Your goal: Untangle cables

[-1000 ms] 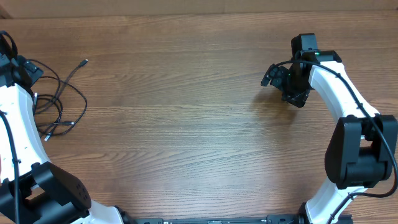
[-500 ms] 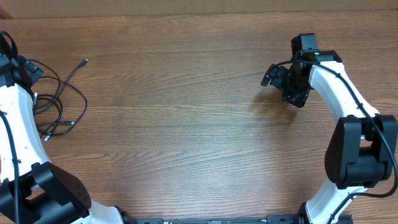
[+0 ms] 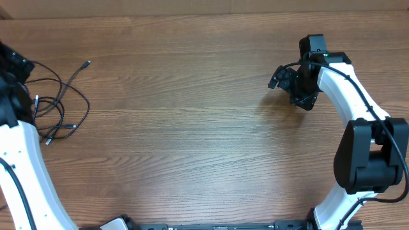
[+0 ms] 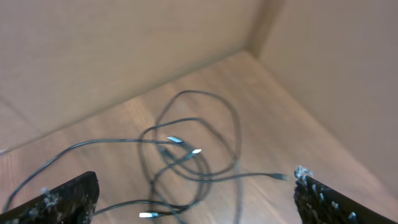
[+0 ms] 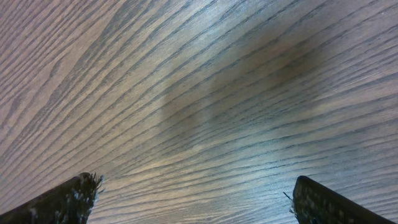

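The cables point(image 3: 62, 115) lie in a loose black tangle near the table's left edge, with one plug end point(image 3: 85, 64) trailing off to the upper right. In the left wrist view the cables point(image 4: 180, 152) form overlapping loops with silver-tipped plugs point(image 4: 196, 151) in the middle. My left gripper point(image 4: 194, 190) hangs open above them, touching none. From overhead the left gripper point(image 3: 14, 67) is half cut off at the frame's edge. Far to the right, my right gripper point(image 3: 291, 83) is open over bare wood point(image 5: 194, 193), holding nothing.
The wooden table point(image 3: 192, 128) runs wall to wall. A brown wall corner point(image 4: 255, 43) stands just behind the cables. Both white arm links point(image 3: 345, 89) rise from the front edge.
The left arm has shifted at the left edge, its black wrist now lying where the white link was. The cables and the right arm have not moved.
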